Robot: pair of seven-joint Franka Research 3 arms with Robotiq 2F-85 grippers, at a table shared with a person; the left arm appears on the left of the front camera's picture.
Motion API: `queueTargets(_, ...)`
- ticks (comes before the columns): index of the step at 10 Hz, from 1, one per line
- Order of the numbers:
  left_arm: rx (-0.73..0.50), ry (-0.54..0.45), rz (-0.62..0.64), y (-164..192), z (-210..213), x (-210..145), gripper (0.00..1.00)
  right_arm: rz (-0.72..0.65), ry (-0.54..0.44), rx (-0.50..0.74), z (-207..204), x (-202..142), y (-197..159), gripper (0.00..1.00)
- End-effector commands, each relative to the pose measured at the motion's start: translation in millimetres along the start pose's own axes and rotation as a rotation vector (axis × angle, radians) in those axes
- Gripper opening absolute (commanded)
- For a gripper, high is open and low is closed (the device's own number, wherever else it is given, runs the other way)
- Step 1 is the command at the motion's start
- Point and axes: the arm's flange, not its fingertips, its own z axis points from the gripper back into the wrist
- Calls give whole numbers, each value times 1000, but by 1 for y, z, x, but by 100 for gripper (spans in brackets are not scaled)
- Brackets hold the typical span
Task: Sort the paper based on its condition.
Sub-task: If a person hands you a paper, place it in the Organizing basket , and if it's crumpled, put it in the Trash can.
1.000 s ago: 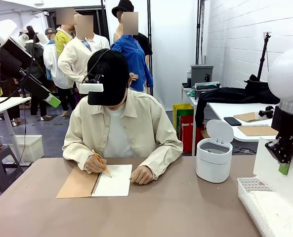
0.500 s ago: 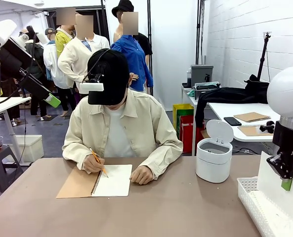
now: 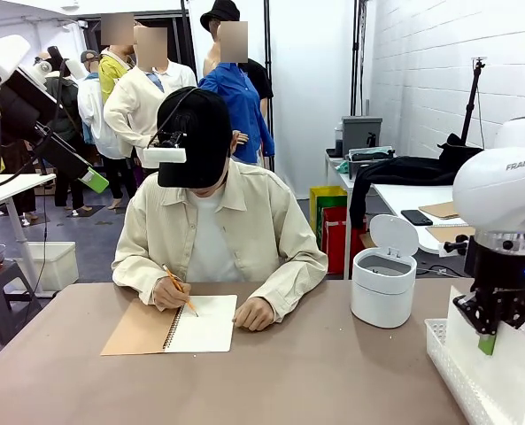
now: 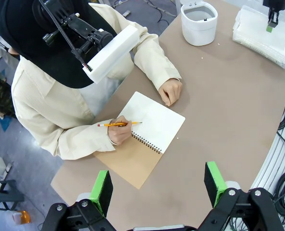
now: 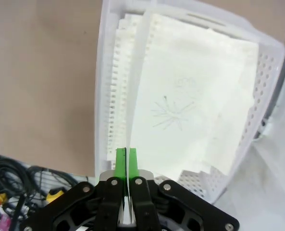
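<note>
While the person across the table writes, I see my right gripper (image 3: 486, 341) pinched fully closed on a sheet of paper (image 3: 501, 381), at the table's right edge. The sheet hangs down from the green pads (image 5: 120, 160) over the white lattice basket (image 3: 454, 359), and its lower part reaches inside the basket walls. From the right wrist camera the sheet runs away from the jaws edge-on, then opens out, and I can make out faint pencil lines on a sheet lying in the basket, a small starburst shape. Beside it in the basket lie other sheets (image 5: 120, 72) with ragged perforated edges, stacked along the near wall.

My left gripper (image 4: 158, 185) hangs high above the table (image 3: 297, 381) with its jaws spread wide and nothing between them. Looking down through it, I see the spiral notebook (image 4: 154, 120) open on the brown surface, its cardboard cover folded out beside the white page. The person holds an orange pencil (image 4: 118, 124) in one hand (image 4: 119, 133) with the tip on the page, while the other hand (image 4: 171, 91) rests at the page's far corner. A round white bin (image 3: 383, 288) with its lid tipped up stands between the notebook and the basket, well apart from both.
</note>
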Motion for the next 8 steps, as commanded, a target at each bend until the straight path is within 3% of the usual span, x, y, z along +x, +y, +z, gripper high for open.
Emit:
queueTargets(1, 2, -4, 4, 1, 0, 0, 100, -28, -7, 47, -16, 1, 9, 0)
queueTargets(8, 2, -4, 4, 1, 0, 0, 100, -16, 21, 46, -17, 0, 6, 0)
